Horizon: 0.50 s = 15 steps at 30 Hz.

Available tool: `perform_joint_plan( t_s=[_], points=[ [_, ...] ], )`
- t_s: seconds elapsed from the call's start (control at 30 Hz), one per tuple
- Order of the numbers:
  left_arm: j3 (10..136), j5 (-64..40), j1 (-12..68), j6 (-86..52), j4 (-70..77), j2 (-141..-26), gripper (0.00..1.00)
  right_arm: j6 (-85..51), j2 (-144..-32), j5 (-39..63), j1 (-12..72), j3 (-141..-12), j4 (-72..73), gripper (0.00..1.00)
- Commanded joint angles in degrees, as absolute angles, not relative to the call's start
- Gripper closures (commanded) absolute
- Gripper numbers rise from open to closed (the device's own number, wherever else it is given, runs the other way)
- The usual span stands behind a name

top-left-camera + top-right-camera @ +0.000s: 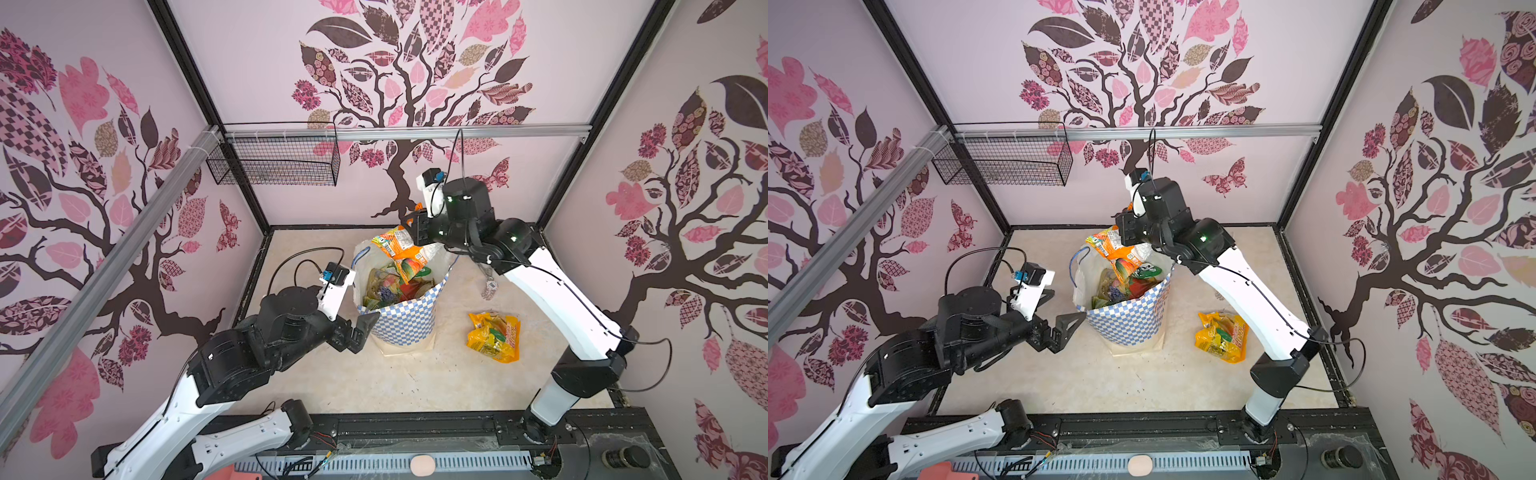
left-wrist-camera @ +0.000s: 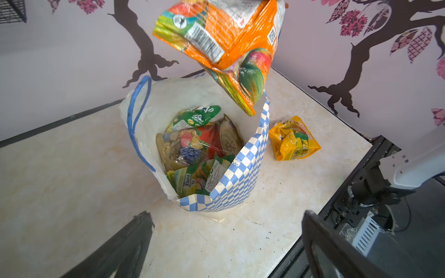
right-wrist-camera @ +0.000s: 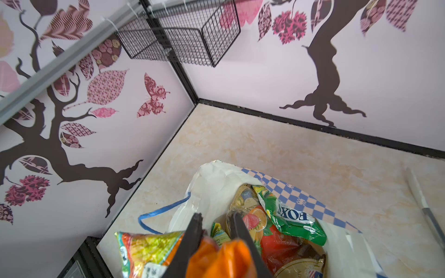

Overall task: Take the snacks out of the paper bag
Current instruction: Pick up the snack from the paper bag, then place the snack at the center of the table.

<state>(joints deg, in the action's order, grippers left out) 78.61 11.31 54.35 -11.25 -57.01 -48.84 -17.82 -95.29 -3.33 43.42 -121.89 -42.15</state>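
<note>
The paper bag (image 1: 405,322) (image 1: 1129,326) (image 2: 240,185) (image 3: 212,183) stands upright and open mid-table, blue-and-white checked outside, cream inside. Several snacks (image 1: 390,286) (image 1: 1121,286) (image 2: 197,149) (image 3: 291,216) lie inside it. My right gripper (image 1: 415,232) (image 1: 1125,232) (image 3: 215,216) is shut on an orange snack packet (image 1: 401,249) (image 1: 1115,249) (image 2: 224,48) (image 3: 221,260), which hangs above the bag's mouth. A yellow snack packet (image 1: 494,336) (image 1: 1223,336) (image 2: 292,139) lies on the table right of the bag. My left gripper (image 1: 363,332) (image 1: 1067,328) (image 2: 225,214) is open and holds nothing, just left of the bag's base.
A black wire basket (image 1: 274,162) (image 3: 180,41) hangs on the back wall at the left. A thin metal tool (image 1: 489,284) (image 3: 426,209) lies right of the bag under the right arm. Walls close in three sides; a black rail (image 1: 415,428) runs along the front.
</note>
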Motion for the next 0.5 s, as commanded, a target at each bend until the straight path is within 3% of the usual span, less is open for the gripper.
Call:
perform_joint_plan(
  t_s=[0.0, 0.23, 0.47],
  points=[
    [76.8, 4.7, 54.2, -9.3, -52.8, -48.8, 0.01, -16.0, -88.5, -7.2, 43.5, -124.2, -39.7, 1.0],
    [76.6, -2.0, 54.7, -9.5, -49.9, -51.9, 0.01, -11.0, -73.6, -14.8, 43.5, -109.7, -32.6, 1.0],
    [78.3, -0.4, 60.2, -7.2, -48.5, -56.2, 0.01, -7.9, -62.5, -26.5, 43.3, -99.3, -31.4, 1.0]
  ],
)
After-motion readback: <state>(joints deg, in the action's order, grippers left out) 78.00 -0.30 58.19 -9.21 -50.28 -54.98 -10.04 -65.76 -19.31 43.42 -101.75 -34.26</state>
